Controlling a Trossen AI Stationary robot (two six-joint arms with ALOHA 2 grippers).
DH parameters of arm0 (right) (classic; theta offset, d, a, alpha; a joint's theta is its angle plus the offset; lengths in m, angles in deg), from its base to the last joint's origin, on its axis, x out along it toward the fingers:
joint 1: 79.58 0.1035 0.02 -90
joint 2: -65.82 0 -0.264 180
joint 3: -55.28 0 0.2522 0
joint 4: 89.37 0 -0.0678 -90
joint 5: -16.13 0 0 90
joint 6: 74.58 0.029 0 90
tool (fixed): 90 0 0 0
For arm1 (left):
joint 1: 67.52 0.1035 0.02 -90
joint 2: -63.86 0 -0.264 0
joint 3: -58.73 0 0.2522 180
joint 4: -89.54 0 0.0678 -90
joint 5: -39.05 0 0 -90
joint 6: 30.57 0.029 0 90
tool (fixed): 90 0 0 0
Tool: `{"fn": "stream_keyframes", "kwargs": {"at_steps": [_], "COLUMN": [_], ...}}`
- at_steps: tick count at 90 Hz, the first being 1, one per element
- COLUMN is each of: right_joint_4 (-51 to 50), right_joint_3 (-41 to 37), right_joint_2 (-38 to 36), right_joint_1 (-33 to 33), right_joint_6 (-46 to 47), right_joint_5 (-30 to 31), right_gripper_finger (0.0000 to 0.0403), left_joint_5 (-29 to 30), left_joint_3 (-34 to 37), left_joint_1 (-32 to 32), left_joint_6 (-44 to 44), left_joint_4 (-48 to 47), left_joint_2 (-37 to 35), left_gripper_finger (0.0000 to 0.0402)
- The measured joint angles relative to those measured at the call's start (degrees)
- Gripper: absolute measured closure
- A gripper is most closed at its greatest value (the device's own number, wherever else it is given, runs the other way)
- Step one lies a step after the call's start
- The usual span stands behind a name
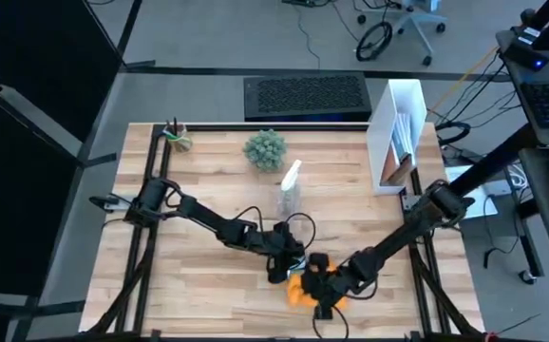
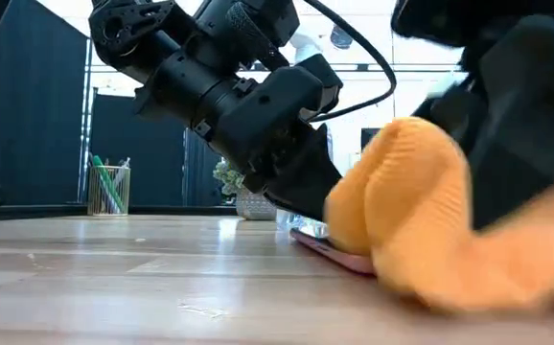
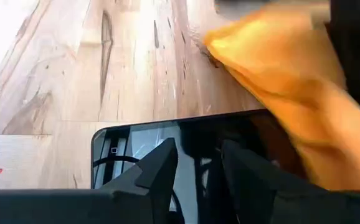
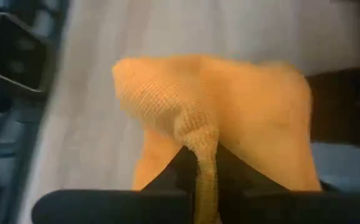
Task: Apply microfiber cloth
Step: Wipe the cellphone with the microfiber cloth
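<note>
1. High view: the microfiber cloth is found low on the table, near its front edge, at about five o'clock from the spray bottle. The right gripper is set on the cloth, while the left gripper sits just beside it at nine o'clock. A small plant and a white box are left well apart at the back.

2. Low view: the cloth is seen bunched and draped over one end of the smartphone, which lies flat on the wood. The left gripper is pressed down at the phone's far end. A pen cup is glimpsed at nine o'clock.

3. Left wrist view: the smartphone is pinned under the left fingers, which are narrowly parted, and nothing is gripped between them. The cloth is laid over the phone's corner at two o'clock.

4. Right wrist view: a fold of the cloth is pinched between the right fingers, closed tight on the fabric.

5. Judged step: the wipe is under way, cloth on glass, phone steadied.

6. Next, a sweep along the screen is called for, with downward pressure kept and the pinch not loosened.
</note>
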Motion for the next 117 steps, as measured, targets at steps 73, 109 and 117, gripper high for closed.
{"fn": "stream_keyframes", "kwargs": {"at_steps": [73, 109, 117], "right_joint_4": [4.02, 7.09, 9.08], "right_joint_3": [-1.72, -1.36, -1.27], "right_joint_2": [-0.57, 5.26, 5.84], "right_joint_1": [0.55, -4.7, -2.27], "right_joint_6": [4.29, 2.38, 4.3], "right_joint_5": [-1.18, 1.0, -0.15], "right_gripper_finger": [0.0399, 0.0398, 0.0399], "left_joint_5": [-0.14, -0.39, -0.44], "left_joint_3": [0.02, 0.04, 0.04], "left_joint_1": [0.11, 0.13, 0.13], "left_joint_6": [0.17, 0.0, 0.04], "left_joint_4": [0.12, 0.21, 0.23], "left_joint_2": [0.0, 0.0, 0.0], "left_gripper_finger": [0.0279, 0.0279, 0.0279]}}
